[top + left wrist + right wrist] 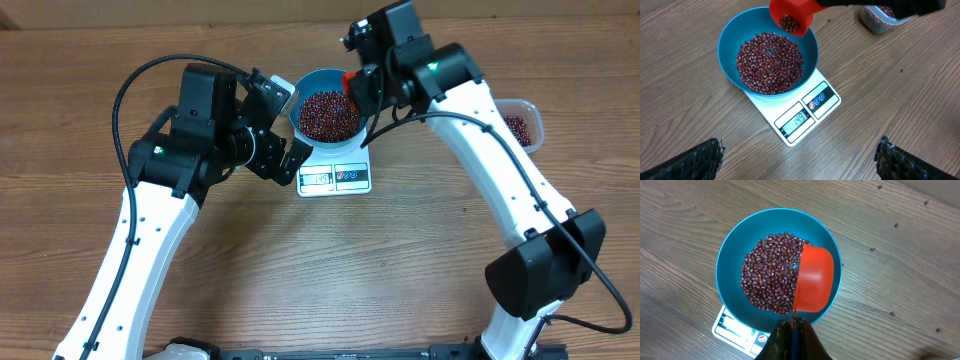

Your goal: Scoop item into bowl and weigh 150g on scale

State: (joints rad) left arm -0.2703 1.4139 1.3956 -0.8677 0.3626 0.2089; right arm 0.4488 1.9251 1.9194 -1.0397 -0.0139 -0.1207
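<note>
wood-grain table (400, 250) throughout. left of the scale (805, 112), the left gripper (800, 162) gapes wide, holding nothing. the flat white scale is half hidden beneath the smooth round blue bowl (732, 40) of small red-brown beans (769, 62). above it, the right gripper (794, 327) is clamped on a red plastic scoop (814, 280), its handle hidden. right of the scale, a clear tub (525, 120) is partly covered.

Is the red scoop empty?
No, the left wrist view shows beans in the tilted red scoop above the blue bowl.
</note>
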